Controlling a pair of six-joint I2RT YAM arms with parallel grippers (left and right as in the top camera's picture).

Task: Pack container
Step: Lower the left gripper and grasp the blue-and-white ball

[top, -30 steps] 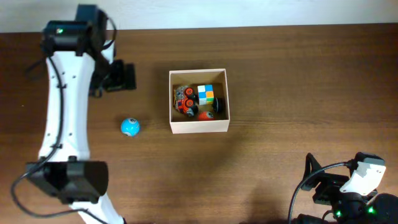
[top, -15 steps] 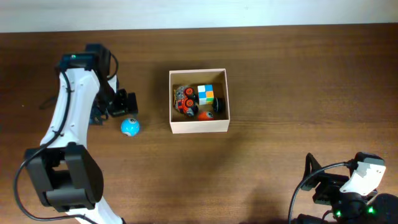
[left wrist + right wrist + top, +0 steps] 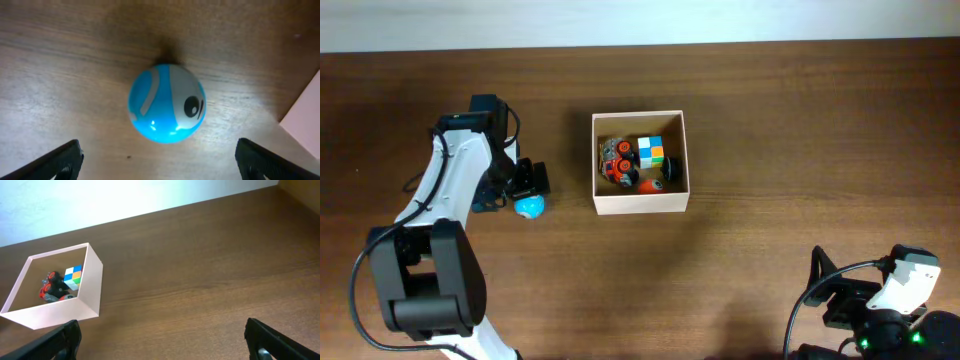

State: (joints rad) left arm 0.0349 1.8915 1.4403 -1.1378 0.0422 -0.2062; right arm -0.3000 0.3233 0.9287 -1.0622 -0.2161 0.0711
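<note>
Down swings the left gripper (image 3: 160, 161) from farther back, and now it hangs right over the blue ball (image 3: 166, 102), jaws spread wide, holding nothing. Box (image 3: 640, 205) sits just to the right, toys (image 3: 638, 162) inside. Careful: it's round, and one off-centre finger could send it rolling away!

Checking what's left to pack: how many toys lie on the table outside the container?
1. The blue ball sits on the table left of the container, under the open left pincer. The left arm may hide others.
</note>
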